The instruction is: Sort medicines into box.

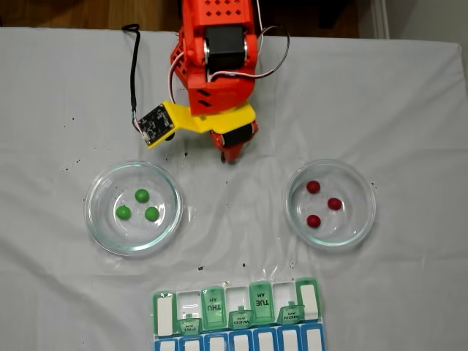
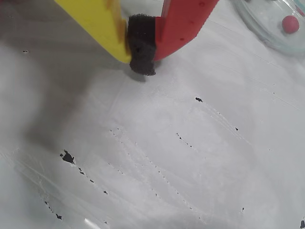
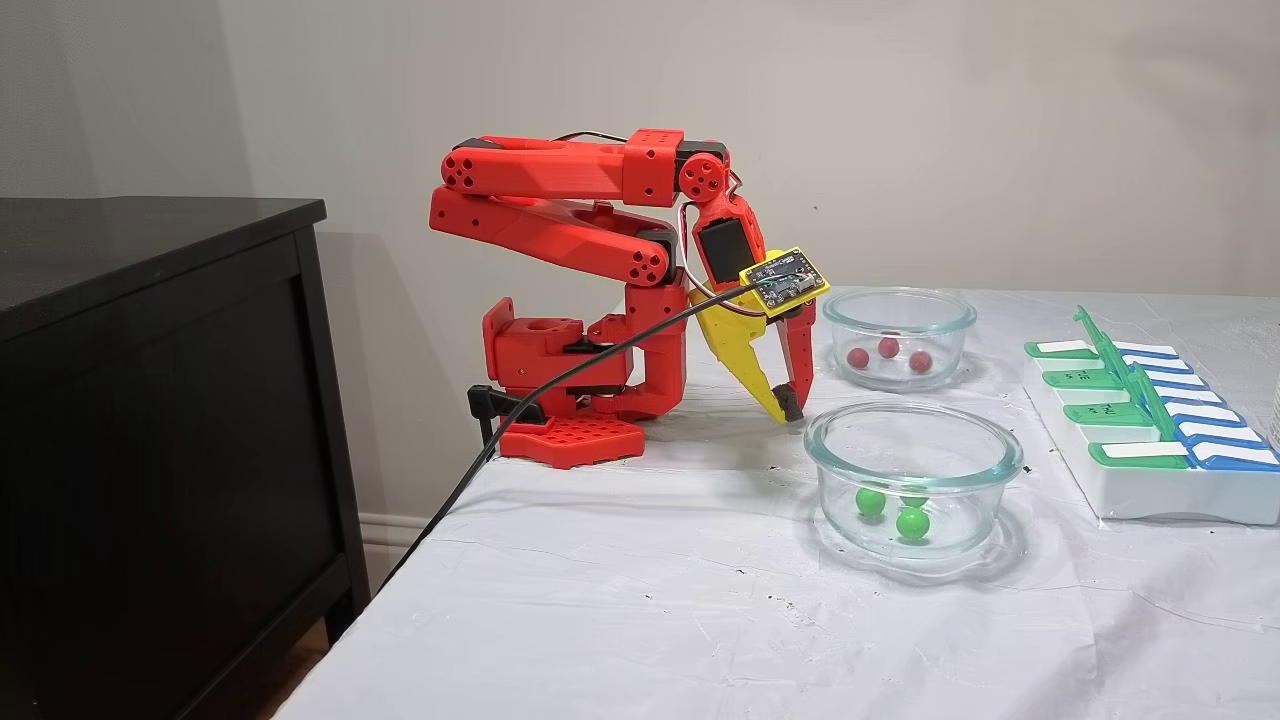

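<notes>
Three green medicines (image 1: pixel 141 195) lie in the left glass dish (image 1: pixel 88 208) in the top-down fixed view, and three dark red medicines (image 1: pixel 313 187) lie in the right dish (image 1: pixel 371 205). The green box (image 1: pixel 238 307) sits at the front edge with several lids flipped up; in the side fixed view the box (image 3: pixel 1150 440) is at far right. My red and yellow gripper (image 1: pixel 230 156) (image 3: pixel 789 408) points down at the cloth between and behind the dishes. Its black foam pads (image 2: pixel 142 52) press together with nothing held. One red ball (image 2: pixel 289 24) shows at the wrist view's top right.
A white cloth (image 1: pixel 234 234) with black specks covers the table. The arm's base (image 3: pixel 570 400) stands at the back. A black cable (image 3: pixel 560 380) runs off the table's edge beside a dark cabinet (image 3: pixel 150 400). A blue row (image 1: pixel 241 342) adjoins the green one.
</notes>
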